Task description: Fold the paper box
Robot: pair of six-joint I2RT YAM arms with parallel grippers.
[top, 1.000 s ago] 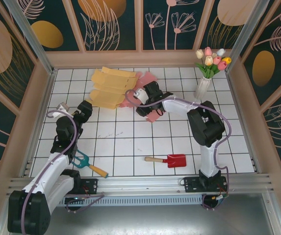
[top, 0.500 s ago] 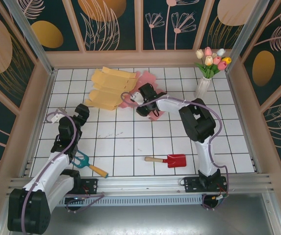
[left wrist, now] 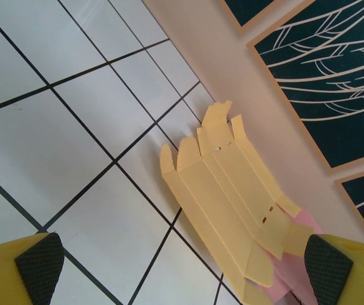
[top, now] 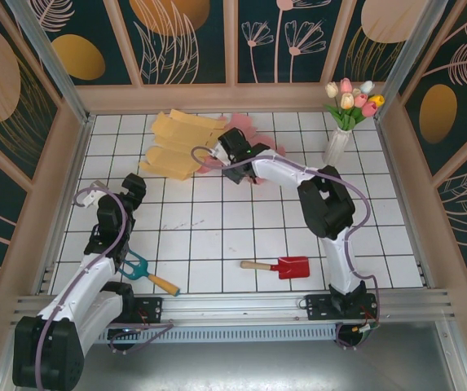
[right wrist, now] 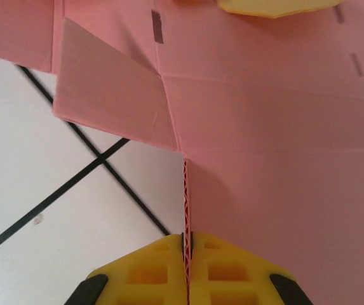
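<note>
- Presently a flap edge of the pink paper box [right wrist: 264,127] is pinched in the closed right gripper [right wrist: 186,244]; by a hard pull it could be torn or slipped free.
- Just beyond the gripper, the overlapping yellow sheet [right wrist: 270,5] could be dragged along.

The bench [top: 209,232] is showing white tiles ruled in black. The yellow paper box [top: 176,147] and pink paper box [right wrist: 264,95] are showing plain faces. The left claw [left wrist: 183,265] and right claw [right wrist: 187,244] are showing yellow fingers with black pads. The red shovel [top: 286,267] is carrying a tan handle, and the teal shovel [top: 139,267] an orange one. The walls [top: 192,41] are displaying gold motifs on dark teal.
</note>
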